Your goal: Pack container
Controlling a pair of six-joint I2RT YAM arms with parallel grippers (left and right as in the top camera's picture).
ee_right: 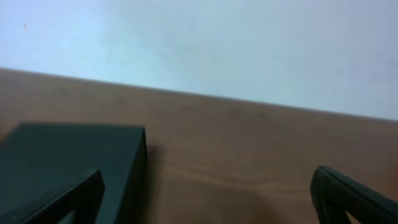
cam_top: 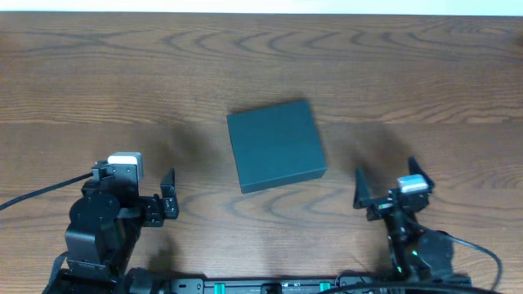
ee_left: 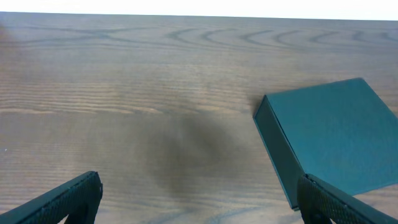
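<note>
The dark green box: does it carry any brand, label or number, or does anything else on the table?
No readable text anywhere.
The container: plain on its lid and visible sides.
The table: only wood grain.
The dark strip at the near edge: small green marks, too small to read.

A brown wooden table [cam_top: 261, 73] with sweeping dark grain is filling the overhead view, the grain running from 9 to 3 o'clock. A pale strip [cam_top: 261, 6] is showing beyond its far edge at 12 o'clock. In the right wrist view a pale, blurred wall [ee_right: 249, 43] is rising behind the table.
</note>
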